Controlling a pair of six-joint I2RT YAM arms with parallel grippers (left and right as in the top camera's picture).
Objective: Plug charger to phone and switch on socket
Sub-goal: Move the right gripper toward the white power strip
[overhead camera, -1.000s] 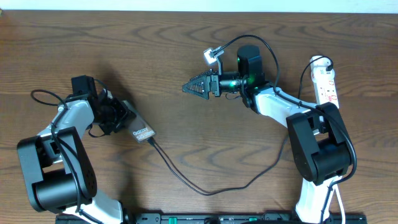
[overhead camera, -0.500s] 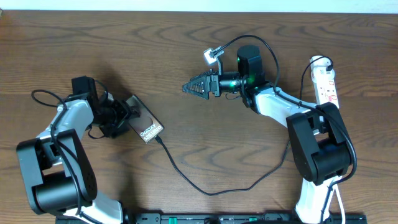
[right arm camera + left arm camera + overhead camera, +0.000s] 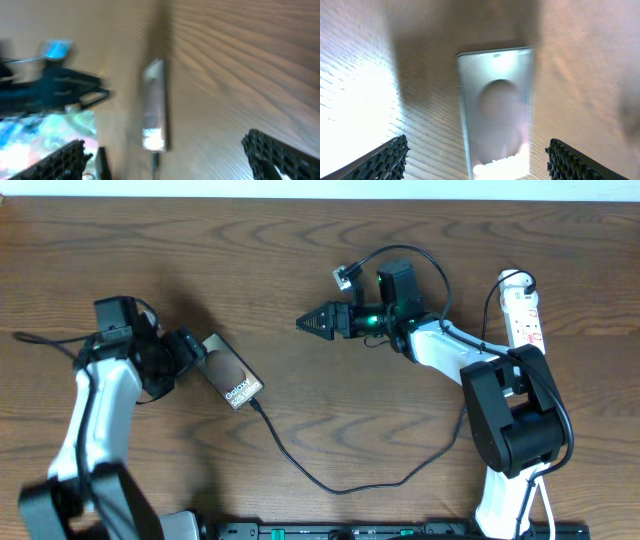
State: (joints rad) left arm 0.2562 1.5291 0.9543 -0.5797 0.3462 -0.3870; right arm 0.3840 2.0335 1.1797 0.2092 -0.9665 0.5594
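The phone [image 3: 232,375] lies on the table [image 3: 200,240] left of centre, with the left gripper [image 3: 188,350] just beside its left end. The charger [image 3: 340,491] seems to meet the phone's near end, then loops along the front towards the right. The right gripper [image 3: 305,323] sits behind and right of the phone, well apart. The socket [image 3: 525,310] lies far right.

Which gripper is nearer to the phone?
Left. The left gripper sits open right at the upper-left end of the phone, not gripping it. The right gripper is open too, far off to the phone's right.
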